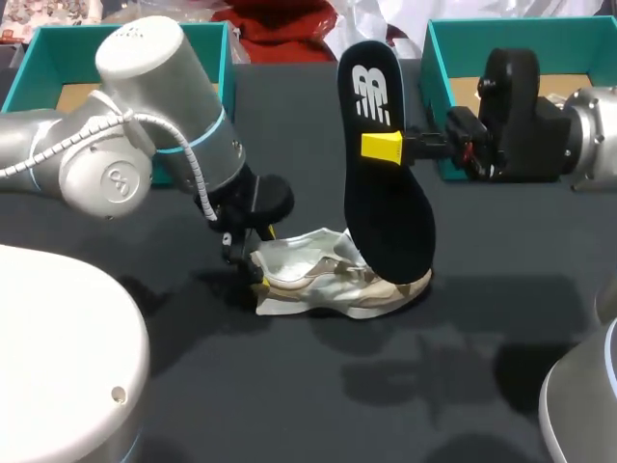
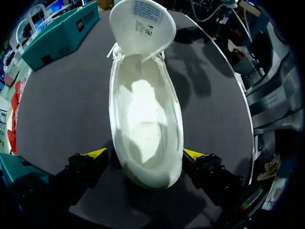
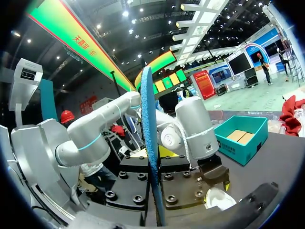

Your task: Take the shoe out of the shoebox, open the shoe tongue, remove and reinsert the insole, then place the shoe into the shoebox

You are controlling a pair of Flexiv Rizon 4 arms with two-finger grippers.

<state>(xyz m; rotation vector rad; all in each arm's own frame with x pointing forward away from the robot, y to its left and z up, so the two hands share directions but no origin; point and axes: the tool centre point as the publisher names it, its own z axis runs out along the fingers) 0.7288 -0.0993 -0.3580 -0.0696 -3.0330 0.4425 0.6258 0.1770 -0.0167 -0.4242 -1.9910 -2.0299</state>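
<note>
Insole (image 1: 386, 193) stands clamped in right gripper (image 1: 384, 147) over shoe (image 1: 328, 280), left gripper (image 2: 144, 153) clasping its heel, open table (image 1: 463, 367) around.

The insole (image 1: 388, 207) is black with a white logo. The shoe (image 1: 328, 282) is white with beige and tan panels. The shoebox (image 1: 437, 68) is teal, the table (image 1: 289, 405) dark grey.

dark matte table top (image 1: 241, 405) with soft shadows

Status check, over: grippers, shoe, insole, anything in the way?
Right gripper shut on insole, held upright, lower end well above shoe. Left gripper at shoe's heel, grip unclear. Tongue folded back, opening unobstructed.
</note>
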